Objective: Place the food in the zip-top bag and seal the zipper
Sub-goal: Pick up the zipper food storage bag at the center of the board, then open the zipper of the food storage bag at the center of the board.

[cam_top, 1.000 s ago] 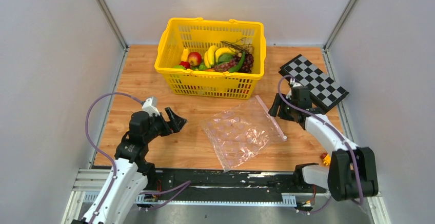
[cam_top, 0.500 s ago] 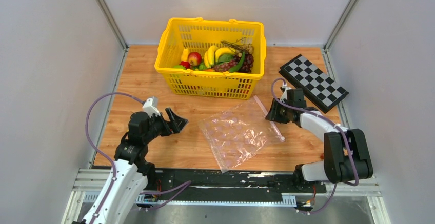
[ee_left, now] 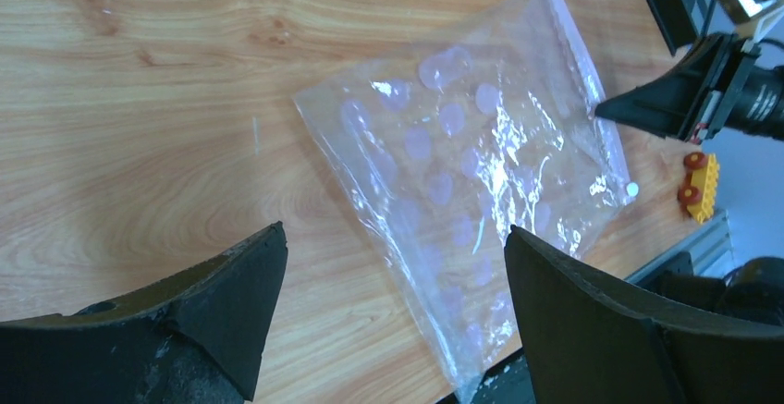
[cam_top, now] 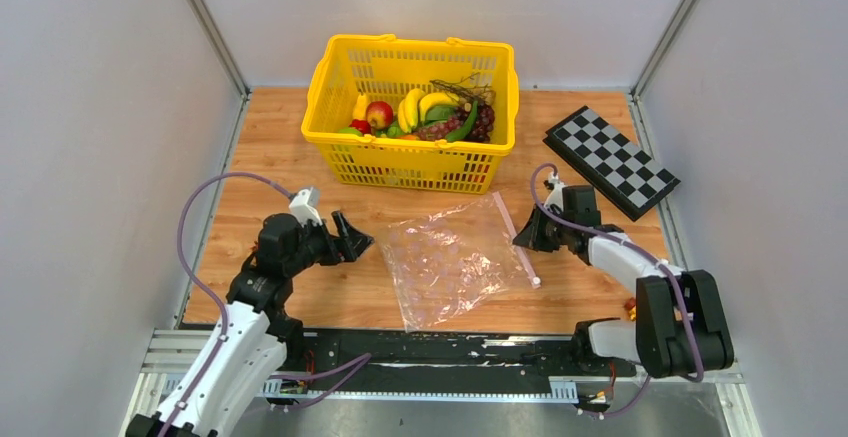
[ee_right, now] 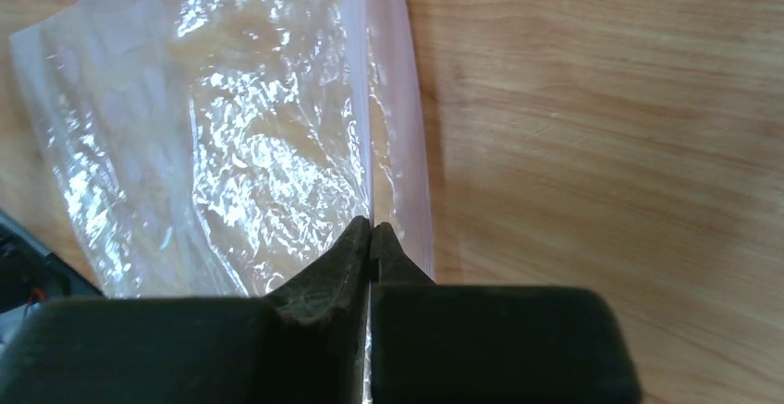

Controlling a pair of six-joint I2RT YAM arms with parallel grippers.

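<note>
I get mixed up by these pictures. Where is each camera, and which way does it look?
Top external: above and behind, looking down at table, yellow basket, left arm and right arm.
Left wrist: on the left arm, facing the zip-top bag past its open left gripper.
Right wrist: on the right arm, looking down at the zipper its shut right gripper pinches.
Shared: all show the bag.

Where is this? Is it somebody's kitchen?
Probably not a kitchen: it looks like a robot test booth. Plain grey panels wall in a wooden table, two robot arms stand on a metal rail, and a checkerboard lies near the yellow basket.
</note>
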